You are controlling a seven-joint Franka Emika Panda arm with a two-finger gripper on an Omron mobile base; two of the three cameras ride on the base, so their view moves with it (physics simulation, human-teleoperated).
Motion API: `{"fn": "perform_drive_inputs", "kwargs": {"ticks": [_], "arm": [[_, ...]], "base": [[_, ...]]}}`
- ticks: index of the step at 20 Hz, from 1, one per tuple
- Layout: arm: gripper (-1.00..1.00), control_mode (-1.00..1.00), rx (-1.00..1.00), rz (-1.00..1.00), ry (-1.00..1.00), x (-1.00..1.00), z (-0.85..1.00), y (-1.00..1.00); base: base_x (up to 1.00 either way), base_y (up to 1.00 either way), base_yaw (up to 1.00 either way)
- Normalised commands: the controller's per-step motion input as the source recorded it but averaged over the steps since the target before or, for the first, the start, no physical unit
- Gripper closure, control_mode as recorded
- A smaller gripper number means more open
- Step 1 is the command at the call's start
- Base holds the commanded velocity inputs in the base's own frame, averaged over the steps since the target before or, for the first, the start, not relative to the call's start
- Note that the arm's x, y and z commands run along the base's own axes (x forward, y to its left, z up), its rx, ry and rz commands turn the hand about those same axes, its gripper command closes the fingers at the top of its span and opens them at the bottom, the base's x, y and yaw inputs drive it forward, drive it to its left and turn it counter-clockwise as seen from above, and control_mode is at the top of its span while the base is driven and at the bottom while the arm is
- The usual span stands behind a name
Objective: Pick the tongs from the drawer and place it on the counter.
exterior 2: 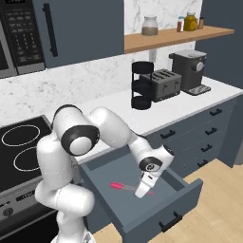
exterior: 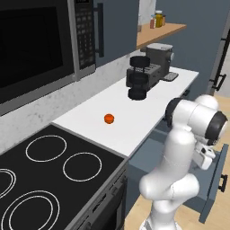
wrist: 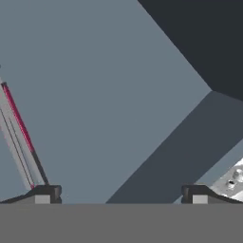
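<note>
Hidden in the left base view: part of the drawer interior, blocked by the white arm; some of its floor visible on both sides of the arm. Cut off in the hand view: most of the tongs, seen as a thin magenta line with a dark tail along the left edge, running down toward the left fingertip. Hard to judge there whether that fingertip touches the tongs or sits just beside them.

Arm folded forward and down from the base, elbow high, wrist dipped into the open drawer in the right base view. End effector pointing down at the drawer floor, low inside the compartment. Fingers spread wide apart in the hand view, nothing between them, bare grey floor in the gap: released.

Tongs lying flat on the drawer floor, pink-magenta, stretched roughly left to right, one end reaching the end effector's tip, the rest to its left.

White table above, carrying a small orange ball, a toaster and a coffee machine. Black stovetop to the left.
</note>
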Motion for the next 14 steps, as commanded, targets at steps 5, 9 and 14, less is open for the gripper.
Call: {"fn": "perform_drive_inputs", "kwargs": {"ticks": [5, 9, 14], "arm": [[-1.0, -1.0, 0.0, 0.0, -0.03, 0.12, -0.26, -0.03], [-1.0, -1.0, 0.0, 0.0, -0.16, 0.27, -0.04, 0.0], [-1.0, -1.0, 0.0, 0.0, -0.07, 0.43, -0.29, 0.15]], "base": [[0.0, 0.0, 0.0], [0.0, 0.0, 0.0], [0.0, 0.0, 0.0]]}}
